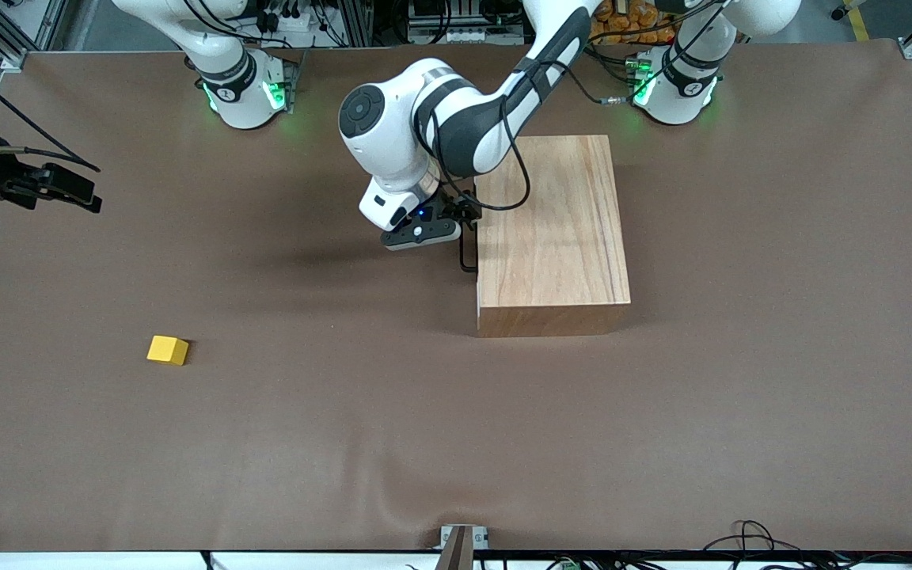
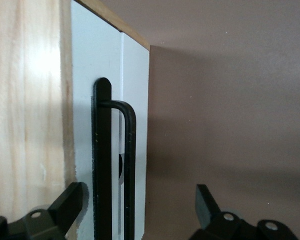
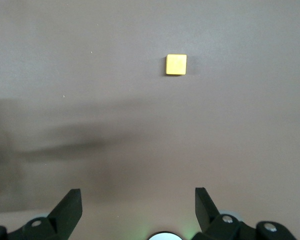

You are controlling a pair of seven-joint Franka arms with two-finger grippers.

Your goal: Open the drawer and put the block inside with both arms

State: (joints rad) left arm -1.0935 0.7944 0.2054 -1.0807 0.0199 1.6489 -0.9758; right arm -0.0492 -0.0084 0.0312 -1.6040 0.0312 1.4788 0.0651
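Spread wide, my left gripper (image 2: 135,210) sits at the drawer (image 2: 110,100) front of the wooden box (image 1: 552,222), its two black fingers (image 2: 65,205) standing on either side of the thin black handle (image 2: 129,165) without pressing on it. One finger lies against the box's light-wood side, its partner out over bare table. In the left wrist view the handle's curved end stands out from the white front edge, and the drawer looks pushed in, its white front flush with the box face. In the front view, that gripper (image 1: 456,215) is pressed close to the box face that looks toward the right arm's end of the table, with my left arm (image 1: 456,119) reaching down to it from its green-lit base (image 1: 674,91).

Relative to the box, the block (image 1: 168,349) lies well apart, toward the right arm's end of the table and nearer the front camera, resting flat on the brown table cover (image 1: 503,443) with nothing touching it.

My right gripper (image 1: 52,188) hangs over the table's edge at the right arm's end, well apart from the box, fingers parted and holding nothing. The right wrist view looks down on the yellow block (image 3: 176,64) with those fingers (image 3: 67,207) spread in the foreground. That arm waits.
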